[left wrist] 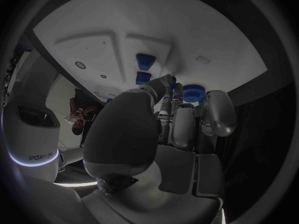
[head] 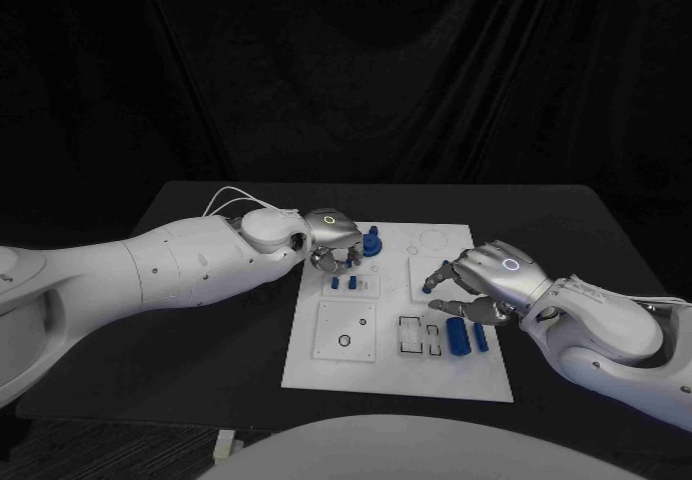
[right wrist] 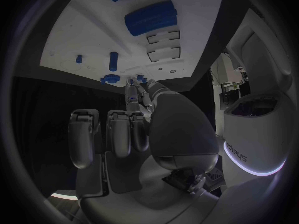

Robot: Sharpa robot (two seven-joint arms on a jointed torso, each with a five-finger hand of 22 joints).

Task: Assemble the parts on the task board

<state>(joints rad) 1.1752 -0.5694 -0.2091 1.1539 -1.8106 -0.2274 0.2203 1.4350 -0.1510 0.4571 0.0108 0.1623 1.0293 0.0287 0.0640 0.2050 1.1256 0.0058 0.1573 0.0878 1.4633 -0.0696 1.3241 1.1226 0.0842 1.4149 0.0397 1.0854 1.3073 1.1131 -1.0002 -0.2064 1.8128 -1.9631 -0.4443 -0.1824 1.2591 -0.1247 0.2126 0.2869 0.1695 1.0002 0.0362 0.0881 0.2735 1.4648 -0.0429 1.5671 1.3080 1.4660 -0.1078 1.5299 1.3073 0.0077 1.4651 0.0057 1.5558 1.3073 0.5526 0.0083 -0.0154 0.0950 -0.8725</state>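
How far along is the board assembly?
Early to midway, at a guess. Done: a round blue gear sits at the far side of the task board. In hand: the left hand works beside it over two small blue parts; whether the right hand holds anything is unclear. Left: two long blue parts lie loose beside empty rectangular slots.

Scene dim overall; backdrop and surface nearly black. The task board is the brightest area, lit from above, evenly, no hard glare. My arms read pale grey with soft shading underneath. Small glowing ring on the back of my left hand and of my right hand. Wrist views: strong fisheye bending, dark vignette round the circle, board edges curved. My own palms up close look soft, slightly blurred.
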